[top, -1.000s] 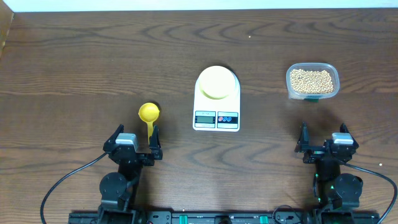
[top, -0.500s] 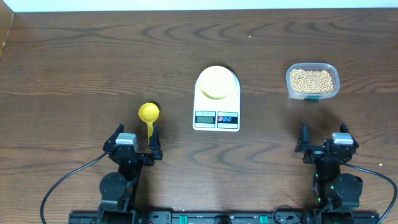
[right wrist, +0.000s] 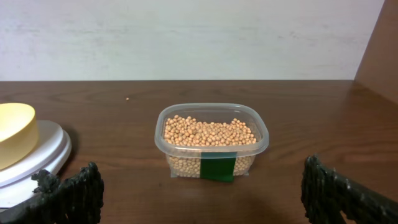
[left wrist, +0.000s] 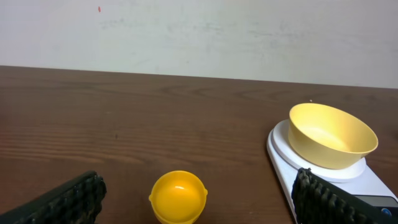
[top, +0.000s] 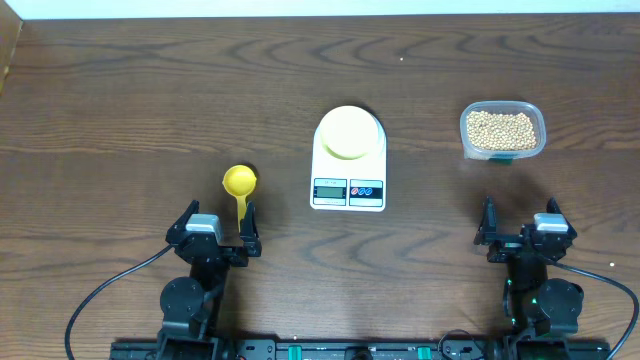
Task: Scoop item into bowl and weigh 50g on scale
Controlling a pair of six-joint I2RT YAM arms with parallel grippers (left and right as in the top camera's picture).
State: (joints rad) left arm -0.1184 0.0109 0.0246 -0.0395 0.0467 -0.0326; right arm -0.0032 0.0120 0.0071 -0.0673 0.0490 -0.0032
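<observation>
Bowl (top: 348,132) sits on scale (top: 347,176), mid-worktop, prob. empty; beans (top: 502,129) far right in clear tub (top: 466,140). My left hand (top: 217,222) and right hand (top: 520,224) both released, nothing held; scoop (top: 239,181) just beyond left.

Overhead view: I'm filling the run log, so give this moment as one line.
left gripper: open, empty | right gripper: open, empty | scoop: lying by left gripper | bowl: empty, on scale | beans: in clear container

The beans (right wrist: 210,132) are tan, bowl (left wrist: 333,135) pale yellow, scale (top: 348,172) white, scoop (left wrist: 178,196) yellow, table (top: 150,100) dark wood-grained.
</observation>
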